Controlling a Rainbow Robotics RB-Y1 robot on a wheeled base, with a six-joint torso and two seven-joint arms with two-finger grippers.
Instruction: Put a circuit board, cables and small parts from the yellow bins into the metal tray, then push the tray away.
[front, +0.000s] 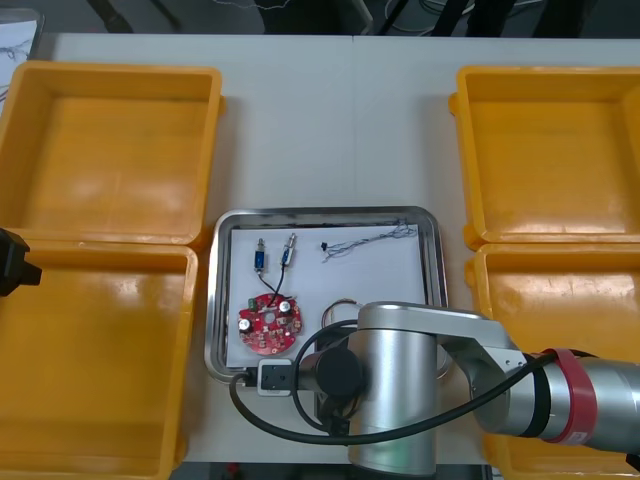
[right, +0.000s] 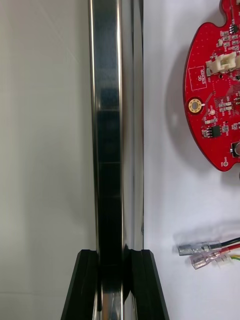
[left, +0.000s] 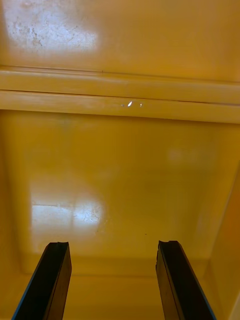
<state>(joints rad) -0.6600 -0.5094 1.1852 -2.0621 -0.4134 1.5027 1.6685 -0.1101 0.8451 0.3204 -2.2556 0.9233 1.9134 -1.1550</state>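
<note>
The metal tray, white inside, lies between the yellow bins. In it are a round red circuit board, two small metal parts, and a thin twisted blue and white cable. My right arm covers the tray's near edge. In the right wrist view my right gripper is shut on the tray's shiny rim. The board and the red and yellow cable's ends lie on the white floor beside it. My left gripper hangs open over the near left bin's floor, holding nothing.
Two yellow bins stand on the left and two on the right; what shows of their floors is bare. Bare table stretches beyond the tray toward the far edge. A black part of the left arm shows at the left edge.
</note>
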